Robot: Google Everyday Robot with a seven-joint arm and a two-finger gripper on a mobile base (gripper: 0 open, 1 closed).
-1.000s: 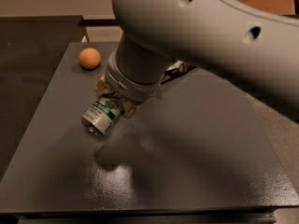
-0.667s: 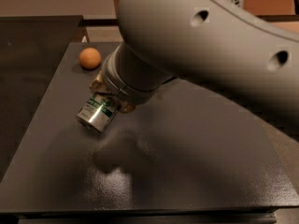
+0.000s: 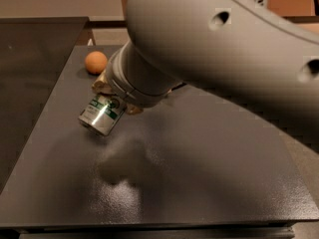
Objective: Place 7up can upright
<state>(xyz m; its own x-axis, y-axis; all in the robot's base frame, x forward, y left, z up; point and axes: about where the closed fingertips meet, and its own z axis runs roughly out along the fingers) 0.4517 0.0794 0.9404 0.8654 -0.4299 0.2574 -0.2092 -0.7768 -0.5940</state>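
The 7up can (image 3: 101, 114), silver with a green-and-white label, hangs tilted above the dark table (image 3: 209, 183), its end pointing down and to the left. My gripper (image 3: 115, 99) is shut on its upper end, just under the big grey wrist of my arm (image 3: 144, 78). The can is off the surface and its shadow falls on the table below it. The arm hides most of the gripper.
A small orange ball (image 3: 95, 62) lies at the table's far left corner, just behind the gripper. The table's left edge runs close to the can. A second dark surface (image 3: 35, 49) stands to the left. The arm covers the upper right of the view.
The arm has moved up a little with the can in its grip. The can stays tilted and now sits a little higher and further left.
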